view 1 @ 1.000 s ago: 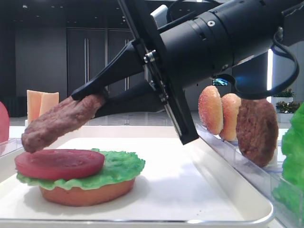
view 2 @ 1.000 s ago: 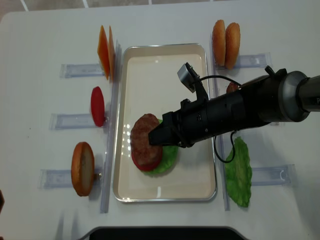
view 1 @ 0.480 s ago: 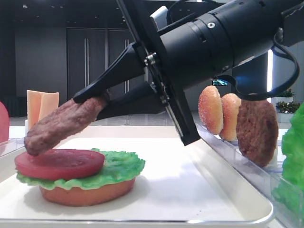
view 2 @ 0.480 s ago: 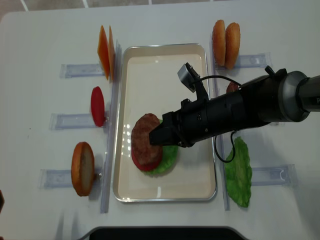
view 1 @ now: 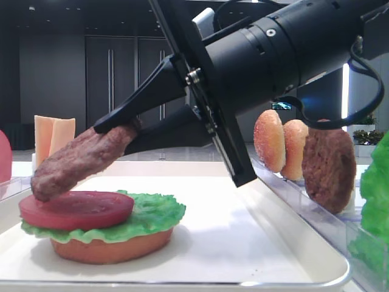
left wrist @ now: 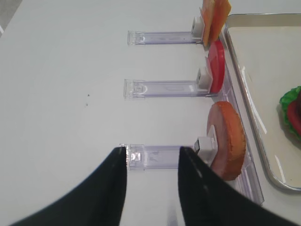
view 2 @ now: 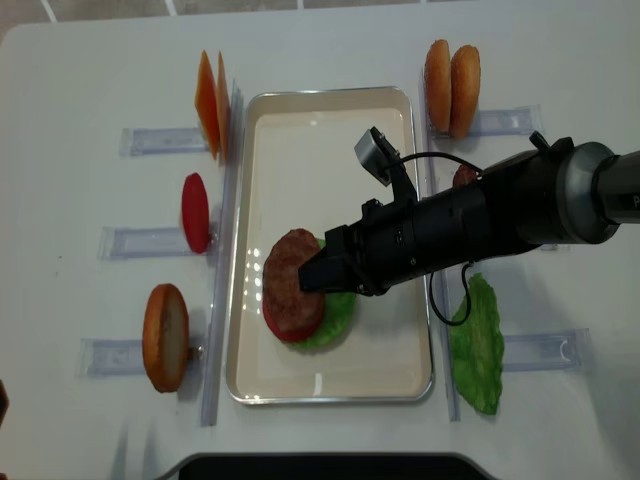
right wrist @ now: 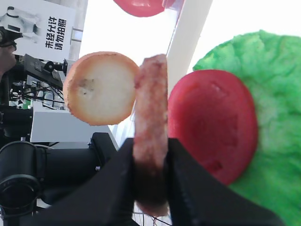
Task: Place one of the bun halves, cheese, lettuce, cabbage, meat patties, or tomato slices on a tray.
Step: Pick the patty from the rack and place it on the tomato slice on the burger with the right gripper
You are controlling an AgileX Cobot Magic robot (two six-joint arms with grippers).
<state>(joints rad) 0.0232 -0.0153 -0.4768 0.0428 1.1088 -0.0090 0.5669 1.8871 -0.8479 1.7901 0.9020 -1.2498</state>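
Right pincer (right wrist: 150, 162) hiding patty (right wrist: 150, 136) end

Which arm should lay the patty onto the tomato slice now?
The right. Its claw is shut on the patty, tilted just over the tomato slice. The left claw is open and empty, off the tray.

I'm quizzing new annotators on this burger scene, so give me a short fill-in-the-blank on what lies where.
1. The right gripper is shut on the ____.
2. On the tray, the tomato slice lies directly on the ____.
3. The lettuce rests on a flat bun ____.
4. The left gripper has its jaws ____ and holds nothing.

Missing words: meat patty; lettuce; base; open
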